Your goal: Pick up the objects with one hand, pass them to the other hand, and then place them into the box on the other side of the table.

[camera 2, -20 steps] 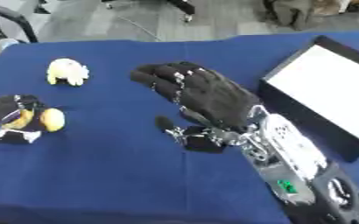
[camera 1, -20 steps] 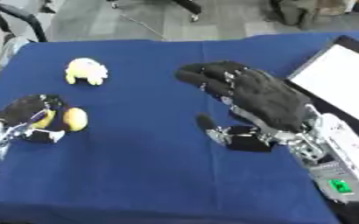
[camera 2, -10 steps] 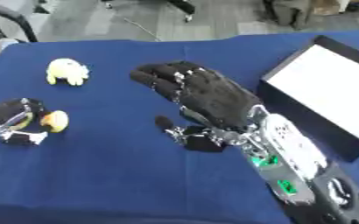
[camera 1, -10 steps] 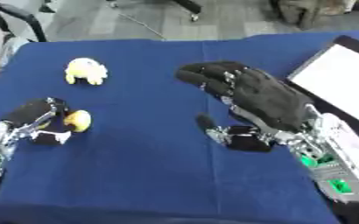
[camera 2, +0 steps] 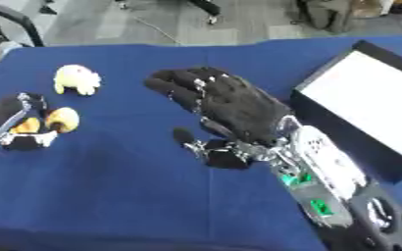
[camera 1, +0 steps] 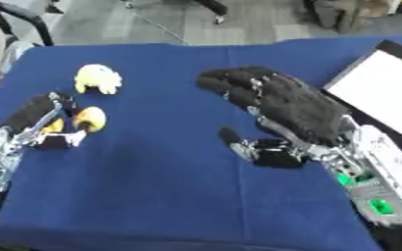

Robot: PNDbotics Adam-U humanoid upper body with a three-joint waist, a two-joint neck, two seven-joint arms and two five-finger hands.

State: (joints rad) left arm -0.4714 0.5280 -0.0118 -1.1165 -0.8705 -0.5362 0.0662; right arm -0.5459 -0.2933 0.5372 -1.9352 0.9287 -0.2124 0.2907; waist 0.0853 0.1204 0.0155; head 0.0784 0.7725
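My left hand [camera 1: 31,123] is at the table's left edge, fingers curled round a small yellow and orange object [camera 1: 89,119], which sits at its fingertips. A pale yellow soft toy [camera 1: 97,78] lies on the blue cloth just beyond that hand. In the middle of the table my right hand [camera 2: 230,103] is held out open, fingers spread toward the upper left and thumb [camera 2: 187,137] pointing left, with nothing in it. The black box with a white inside [camera 2: 372,100] stands at the right edge, beside my right forearm.
A blue cloth [camera 1: 162,186] covers the whole table. Grey floor, chair legs and a dark bag show past the far edge. Part of a person shows at the far left edge, not touching anything.
My left hand has shifted slightly up and away with the yellow object in its fingers. The right hand has stayed where it was, open.
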